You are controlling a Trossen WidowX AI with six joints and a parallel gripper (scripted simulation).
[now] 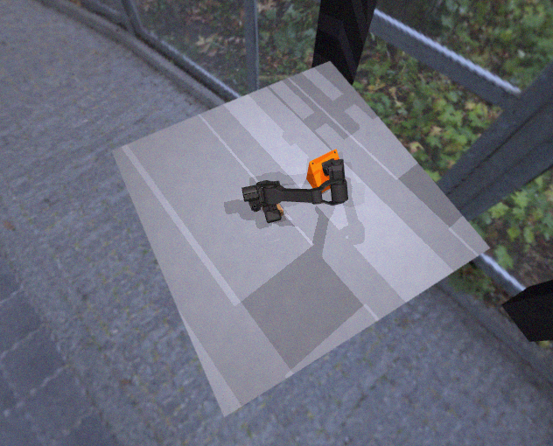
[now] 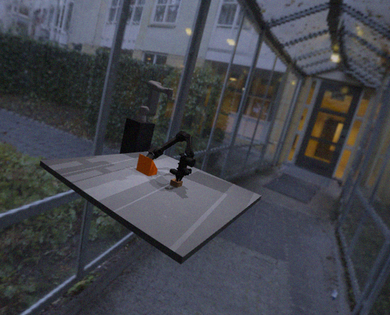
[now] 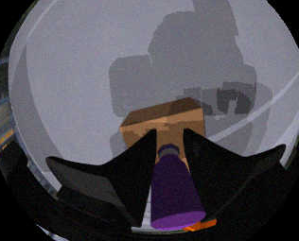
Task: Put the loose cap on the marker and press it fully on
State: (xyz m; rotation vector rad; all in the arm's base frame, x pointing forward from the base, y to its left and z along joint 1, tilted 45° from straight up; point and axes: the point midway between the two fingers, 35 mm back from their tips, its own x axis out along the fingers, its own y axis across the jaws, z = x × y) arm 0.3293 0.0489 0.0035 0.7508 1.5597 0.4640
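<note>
My read: the pressing step is in hand, with the cap [image 3: 177,194] gripped and lined up over the holder [image 3: 160,123]. To do it well I'd keep the cap's axis plumb with the marker [image 3: 168,151], push straight down without side load, and release only once it stops sinking; a tilt could jam the cap or tip the holder. The gripper [image 3: 167,155] is closed to a narrow gap on the purple cap, fingers on either side of it, pointing straight down. In the wrist view the cap's lower end meets a short dark collar, likely the marker top, just above the tan holder; whether it is fully seated I cannot tell. The holder sits near the middle of the surface [image 1: 296,312], well apart from every edge, with the orange base [image 1: 321,169] toward the far corner. From outside, the gripper [image 2: 177,175] hangs directly over the holder [image 2: 176,183], very close; the marker itself is too small to make out there.
</note>
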